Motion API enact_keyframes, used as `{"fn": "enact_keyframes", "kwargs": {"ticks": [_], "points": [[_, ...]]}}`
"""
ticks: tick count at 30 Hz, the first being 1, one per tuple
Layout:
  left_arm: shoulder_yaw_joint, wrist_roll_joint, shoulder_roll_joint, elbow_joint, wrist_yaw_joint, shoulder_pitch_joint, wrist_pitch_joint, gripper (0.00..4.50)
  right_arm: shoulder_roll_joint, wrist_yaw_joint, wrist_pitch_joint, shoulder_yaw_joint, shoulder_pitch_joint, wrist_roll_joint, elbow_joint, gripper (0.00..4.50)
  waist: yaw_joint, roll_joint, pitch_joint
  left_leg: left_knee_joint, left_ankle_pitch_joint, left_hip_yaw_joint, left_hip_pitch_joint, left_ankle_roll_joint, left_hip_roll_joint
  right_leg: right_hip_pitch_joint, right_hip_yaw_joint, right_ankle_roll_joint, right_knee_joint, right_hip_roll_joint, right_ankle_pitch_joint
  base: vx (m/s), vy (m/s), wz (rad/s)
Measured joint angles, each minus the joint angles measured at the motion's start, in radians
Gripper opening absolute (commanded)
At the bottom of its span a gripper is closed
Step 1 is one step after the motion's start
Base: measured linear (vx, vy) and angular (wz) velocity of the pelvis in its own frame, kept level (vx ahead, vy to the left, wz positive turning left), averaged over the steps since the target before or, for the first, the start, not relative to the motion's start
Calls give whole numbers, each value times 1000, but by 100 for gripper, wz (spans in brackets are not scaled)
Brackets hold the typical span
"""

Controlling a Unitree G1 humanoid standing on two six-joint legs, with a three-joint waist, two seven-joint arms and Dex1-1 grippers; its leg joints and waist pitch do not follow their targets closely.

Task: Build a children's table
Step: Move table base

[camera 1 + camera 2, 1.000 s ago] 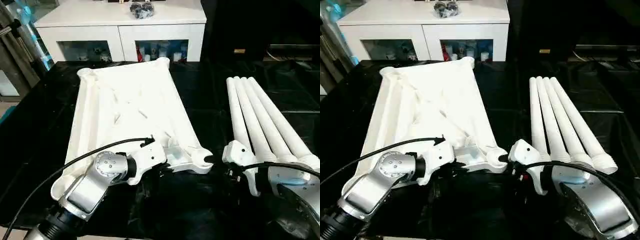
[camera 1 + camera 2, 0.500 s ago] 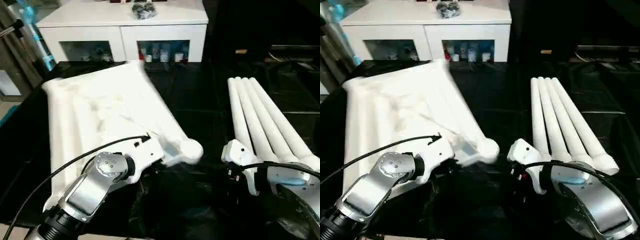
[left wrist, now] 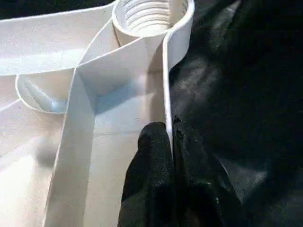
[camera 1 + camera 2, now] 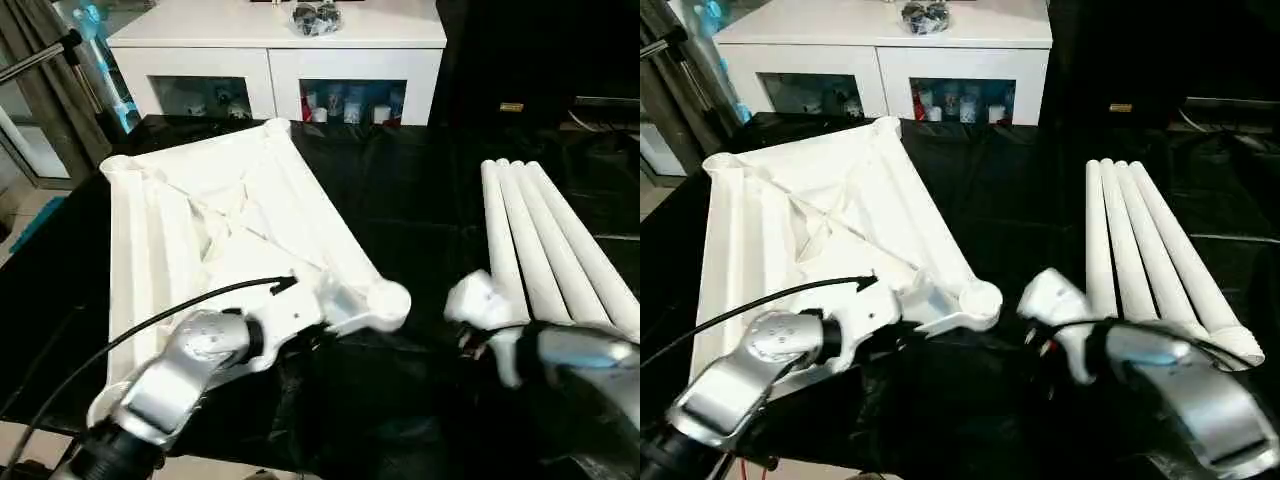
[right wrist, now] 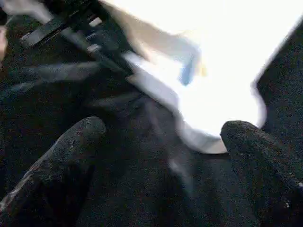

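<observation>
1. The tabletop (image 4: 230, 235) lay ribbed side up on the black table (image 4: 400, 200), at about ten o'clock in the head view.
2. The left gripper (image 3: 171, 137) was pinched shut on the tabletop's near rim, beside a threaded corner socket (image 3: 147, 14).
3. The right gripper (image 5: 161, 132) had its fingers (image 5: 71, 142) spread wide, holding nothing.
4. Four legs (image 4: 550, 245) lay side by side at three o'clock.
5. No readable writing showed; a small yellow label (image 4: 512, 107) behind was illegible.

A white cabinet (image 4: 275, 40) with glass-fronted compartments stands behind the black-covered table (image 4: 420, 210).
</observation>
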Motion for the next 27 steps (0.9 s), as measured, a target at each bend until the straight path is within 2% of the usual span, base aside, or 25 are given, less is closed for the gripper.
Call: {"fn": "enact_keyframes", "kwargs": {"ticks": [2, 3, 5, 6, 8, 9, 11, 13, 15, 16, 17, 20, 21, 22, 26, 27], "points": [[13, -23, 2, -24, -17, 0, -4, 61, 7, -8, 15, -33, -4, 21, 0, 450, 0, 0, 0, 0, 0, 0, 1, 0, 0, 1, 0, 0, 0, 0, 0, 0, 0, 0], [23, -40, 3, -41, -25, 1, -5, 80, 17, -14, 25, -49, -6, 34, 0, 450, -1, 0, 0, 0, 0, 0, 1, 0, 0, 1, 0, 0, 0, 0, 0, 0, 0, 0], [57, -92, 14, -83, -51, 12, 3, 91, 44, -42, 52, -73, -22, 55, 0, 450, -5, 2, -1, 0, 0, 0, 1, 0, 0, 1, 0, 0, 1, 0, 0, 0, 0, 0], [80, -125, 27, -112, -66, 26, 21, 102, 67, -72, 74, -88, -42, 57, 4, 450, -13, 2, -1, 0, 1, 1, 1, -1, 0, 0, 0, 0, 2, 0, 0, 0, 0, 0], [107, -162, 46, -143, -85, 41, 50, 108, 87, -122, 103, -108, -71, 55, 21, 450, -21, 2, -2, 0, 1, 1, 1, -2, 0, 1, 0, 0, 3, 0, 0, 0, 0, 0], [122, -181, 57, -159, -94, 44, 70, 126, 113, -167, 132, -125, -94, 46, 42, 450, -25, 0, -1, 0, 1, 1, 1, -2, 0, 1, 0, 0, 4, 0, 0, 0, 0, 0], [141, -202, 59, -181, -97, 46, 90, 134, 142, -227, 169, -138, -124, 31, 70, 450, -25, -1, -2, 0, 2, 1, 3, -4, 0, 1, 0, 0, 5, 0, 0, 0, 0, 0], [173, -229, 40, -200, -85, 39, 113, 150, 213, -341, 255, -165, -183, -6, 122, 450, -29, -2, -1, 0, 3, 1, 3, -7, 0, 0, 1, -1, 6, 0, 1, 0, 0, 0], [191, -223, 25, -209, -52, 30, 113, 160, 263, -424, 352, -193, -234, -32, 165, 450, -28, -6, -1, 0, 4, 1, 3, -7, 0, 1, 1, -1, 7, 0, 1, 0, 0, 0], [191, -203, 12, -206, -18, 7, 111, 179, 281, -478, 408, -211, -257, -54, 197, 450, -25, -10, 0, 0, 5, 1, 3, -8, 0, 1, 1, 0, 7, 0, 1, 0, 0, 0], [193, -187, 11, -205, 2, 1, 106, 189, 285, -503, 435, -217, -265, -65, 206, 450, -23, -11, 1, 0, 6, 1, 2, -8, 0, 1, 1, 0, 7, 0, 1, 0, 0, 0], [201, -169, -5, -193, 43, -2, 112, 201, 304, -551, 479, -238, -268, -78, 225, 450, -22, -11, 1, 0, 6, 1, 0, -7, 0, 0, 1, 0, 5, 0, 1, 0, 0, 0], [207, -178, -26, -195, 59, -2, 130, 222, 320, -579, 503, -247, -274, -81, 232, 450, -24, -12, 1, 0, 6, 2, 0, -6, 0, 0, 1, 0, 5, 0, 1, 0, 0, 0], [207, -193, -41, -201, 66, -2, 143, 222, 330, -596, 518, -251, -281, -82, 238, 450, -24, -12, 1, 0, 8, 2, 0, -2, 0, 0, 1, 0, 5, 0, 1, 0, 0, 0], [198, -229, -50, -240, 65, -1, 178, 249, 345, -652, 538, -265, -310, -109, 253, 450, -25, -13, 2, -1, 9, 2, 0, -2, 0, -1, 1, 0, 5, 0, 1, 0, 0, 0], [193, -232, -49, -251, 64, 0, 187, 271, 348, -672, 539, -275, -321, -121, 260, 450, -25, -13, 2, -2, 9, 2, 1, -3, 0, -1, 1, 0, 6, 0, 1, 0, 0, 0]]}}
